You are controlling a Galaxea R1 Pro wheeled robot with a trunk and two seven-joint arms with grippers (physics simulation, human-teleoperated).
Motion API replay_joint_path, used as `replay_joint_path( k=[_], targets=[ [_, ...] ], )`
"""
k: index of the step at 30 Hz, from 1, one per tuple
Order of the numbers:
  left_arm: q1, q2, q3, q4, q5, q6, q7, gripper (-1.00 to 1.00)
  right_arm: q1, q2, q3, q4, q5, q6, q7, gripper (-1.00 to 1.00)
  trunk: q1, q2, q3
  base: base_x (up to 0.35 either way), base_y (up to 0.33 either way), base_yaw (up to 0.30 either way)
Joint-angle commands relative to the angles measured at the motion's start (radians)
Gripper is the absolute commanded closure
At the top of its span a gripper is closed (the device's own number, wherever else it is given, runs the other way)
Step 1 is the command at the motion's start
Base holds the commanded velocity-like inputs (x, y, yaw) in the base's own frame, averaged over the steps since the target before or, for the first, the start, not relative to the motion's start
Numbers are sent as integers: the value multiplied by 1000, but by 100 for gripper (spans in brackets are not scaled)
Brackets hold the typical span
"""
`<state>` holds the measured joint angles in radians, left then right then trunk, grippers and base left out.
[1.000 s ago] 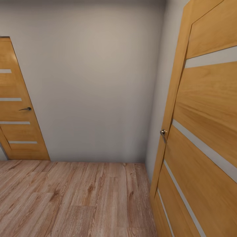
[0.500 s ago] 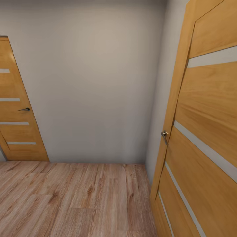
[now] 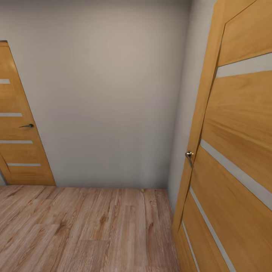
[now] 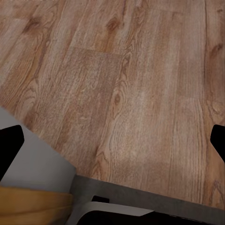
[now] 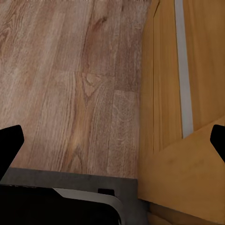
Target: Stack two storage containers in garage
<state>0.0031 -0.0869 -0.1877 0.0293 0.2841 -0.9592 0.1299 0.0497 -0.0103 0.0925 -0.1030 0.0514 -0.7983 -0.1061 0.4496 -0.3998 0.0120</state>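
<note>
Partly cropped – both wooden doors (image 3: 234, 151)

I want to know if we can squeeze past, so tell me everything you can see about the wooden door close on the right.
The door on the right is honey-coloured wood with visible grain, crossed by pale horizontal strips that look like frosted inlays. It fills the right of the head view, running off the top, right and bottom edges. A small metal handle sits at its far edge, about mid-height. Its lower end meets the light wood plank floor. The right wrist view shows its lower panels beside the planks. Whether it stands open or shut is unclear.
</note>
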Motion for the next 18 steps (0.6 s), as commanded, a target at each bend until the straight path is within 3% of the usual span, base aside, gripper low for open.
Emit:
replay_joint_path(
  k=[1, 14, 18],
  targets=[
    [0, 0, -9, 1, 3, -3, 7, -100, 1, 0, 7, -2, 5, 1, -10, -100, 0, 0, 0, 45, -7, 0],
    [0, -2, -9, 1, 3, -4, 8, -100, 1, 0, 7, -2, 5, 1, -10, -100, 0, 0, 0, 10, -1, 0],
    [0, 0, -8, 1, 3, -3, 7, -100, 1, 0, 7, -1, 5, 1, -10, -100, 0, 0, 0, 200, -42, 0]
  ],
)
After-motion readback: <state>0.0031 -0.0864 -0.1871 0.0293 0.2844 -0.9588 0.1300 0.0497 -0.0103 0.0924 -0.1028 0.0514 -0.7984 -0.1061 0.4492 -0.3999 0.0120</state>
